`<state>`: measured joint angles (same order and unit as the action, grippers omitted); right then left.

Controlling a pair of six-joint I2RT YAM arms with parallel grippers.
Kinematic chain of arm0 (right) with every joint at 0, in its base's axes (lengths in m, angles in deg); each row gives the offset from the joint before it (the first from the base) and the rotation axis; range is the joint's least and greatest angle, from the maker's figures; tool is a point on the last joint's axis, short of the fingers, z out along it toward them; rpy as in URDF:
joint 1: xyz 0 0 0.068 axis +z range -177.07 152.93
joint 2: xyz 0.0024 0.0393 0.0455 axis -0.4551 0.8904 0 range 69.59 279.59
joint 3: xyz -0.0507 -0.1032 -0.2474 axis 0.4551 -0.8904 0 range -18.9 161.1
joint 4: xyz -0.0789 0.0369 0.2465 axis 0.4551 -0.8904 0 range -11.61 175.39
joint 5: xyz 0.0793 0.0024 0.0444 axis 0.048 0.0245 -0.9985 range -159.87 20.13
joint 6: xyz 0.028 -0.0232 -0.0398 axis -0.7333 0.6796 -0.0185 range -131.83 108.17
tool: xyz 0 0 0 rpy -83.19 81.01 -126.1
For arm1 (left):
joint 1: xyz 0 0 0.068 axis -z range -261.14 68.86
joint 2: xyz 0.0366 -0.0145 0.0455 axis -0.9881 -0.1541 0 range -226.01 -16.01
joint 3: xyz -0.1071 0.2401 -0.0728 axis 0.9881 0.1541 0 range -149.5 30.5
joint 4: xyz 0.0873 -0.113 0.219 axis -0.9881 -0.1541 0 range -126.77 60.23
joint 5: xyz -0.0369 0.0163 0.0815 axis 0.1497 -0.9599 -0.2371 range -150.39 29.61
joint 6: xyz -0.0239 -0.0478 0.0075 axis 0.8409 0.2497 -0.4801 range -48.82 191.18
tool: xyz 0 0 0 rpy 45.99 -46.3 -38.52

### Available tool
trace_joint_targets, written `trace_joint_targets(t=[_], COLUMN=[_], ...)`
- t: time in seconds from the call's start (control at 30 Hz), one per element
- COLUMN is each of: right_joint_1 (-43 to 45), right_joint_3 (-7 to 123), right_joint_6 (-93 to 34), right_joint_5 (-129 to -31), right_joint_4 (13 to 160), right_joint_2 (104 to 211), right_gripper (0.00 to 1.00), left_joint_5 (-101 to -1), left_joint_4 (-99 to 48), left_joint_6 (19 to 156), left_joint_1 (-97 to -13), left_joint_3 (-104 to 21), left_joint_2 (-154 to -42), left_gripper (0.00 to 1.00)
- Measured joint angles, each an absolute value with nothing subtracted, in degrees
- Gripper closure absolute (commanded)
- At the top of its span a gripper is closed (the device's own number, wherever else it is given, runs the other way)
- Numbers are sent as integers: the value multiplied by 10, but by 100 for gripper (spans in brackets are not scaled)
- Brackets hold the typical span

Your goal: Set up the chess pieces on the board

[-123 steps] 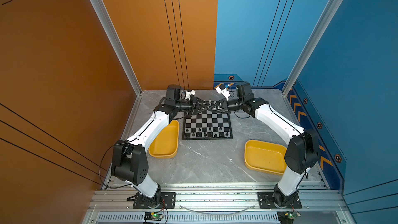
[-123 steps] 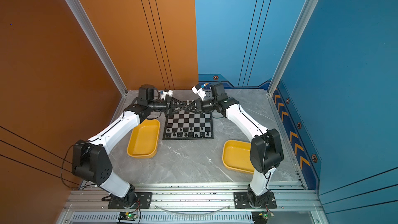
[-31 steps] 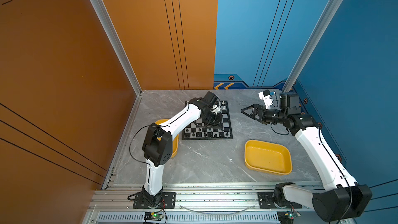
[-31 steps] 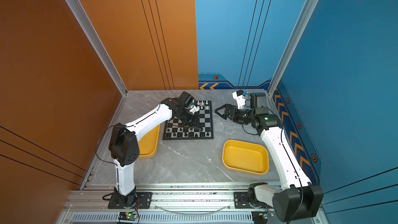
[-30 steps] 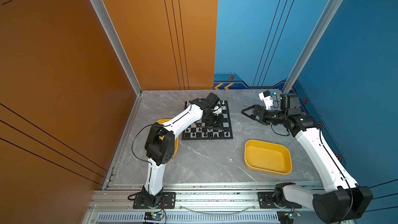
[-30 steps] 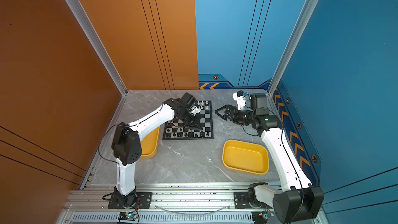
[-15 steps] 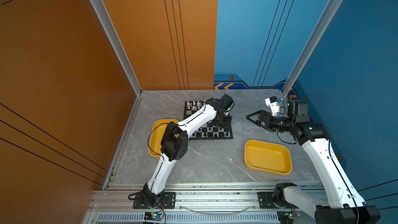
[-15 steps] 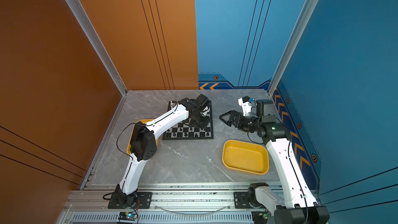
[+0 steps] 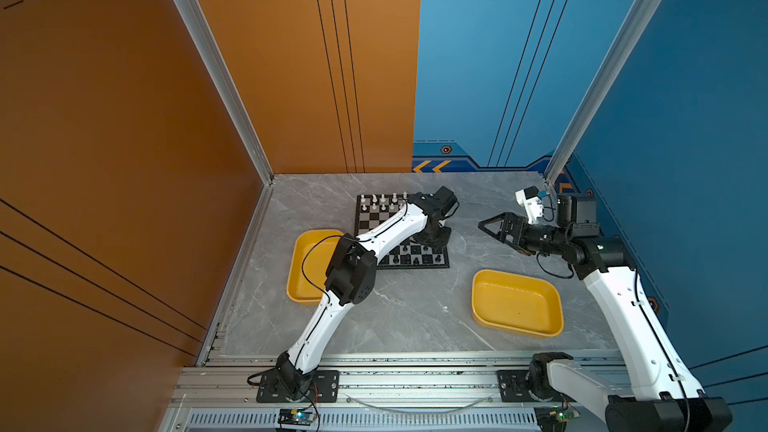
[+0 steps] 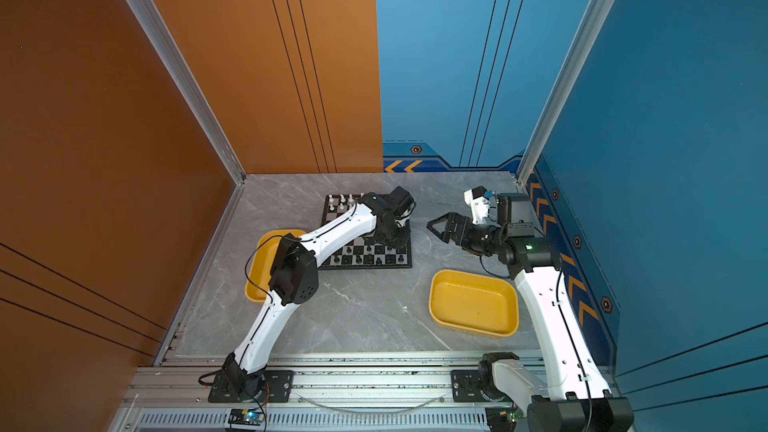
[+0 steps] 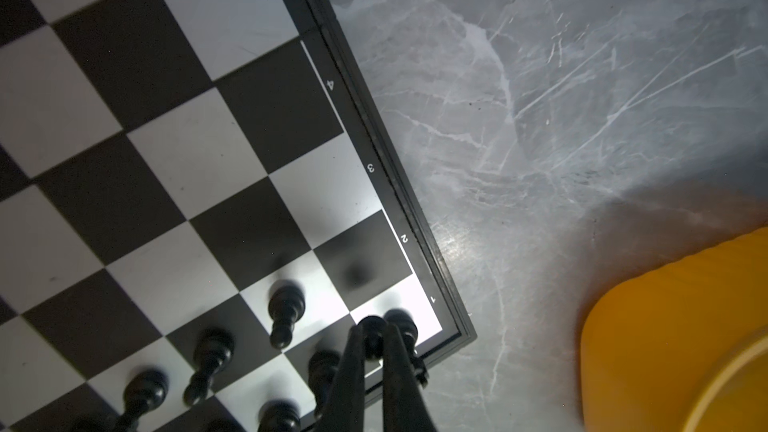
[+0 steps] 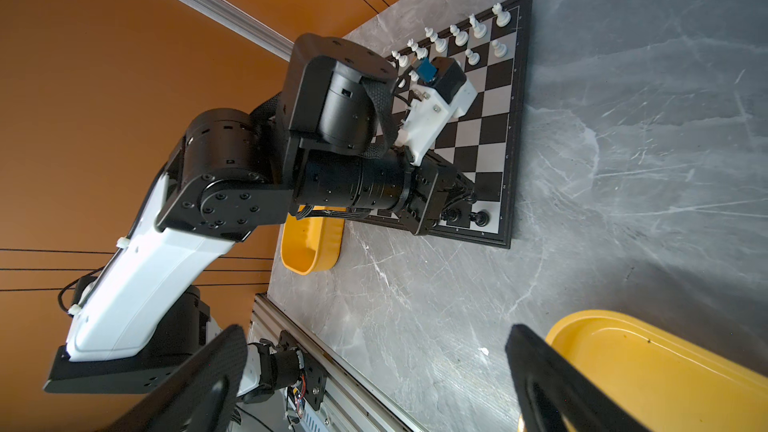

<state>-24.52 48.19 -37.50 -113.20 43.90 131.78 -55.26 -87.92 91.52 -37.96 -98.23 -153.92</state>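
Clamping a black chess piece (image 11: 371, 332) in the left fingers (image 11: 356, 351) at the board's (image 11: 249, 118) front right corner, with right fingers (image 12: 540, 371) spread, empty. May topple the crowded neighbouring piece (image 11: 402, 323) on release.

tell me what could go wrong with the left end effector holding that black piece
1. The left end effector is shut on a black piece right beside the corner piece; opening or lowering might tip that neighbour.
2. It is near the board edge, so a slip could send the piece onto the table.
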Motion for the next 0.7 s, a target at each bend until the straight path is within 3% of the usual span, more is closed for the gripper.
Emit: trace_joint_targets(t=[0.7], right_joint_1=[-252], right_joint_3=[481], right_joint_6=[-373], right_joint_5=[-1131], right_joint_4=[438], right_joint_2=[1319], right_gripper=[0], left_joint_5=[-571], left_joint_4=[-879], left_joint_6=[898], left_joint_1=[-379], left_joint_3=[-1018], left_joint_2=[-1575], left_gripper=[100])
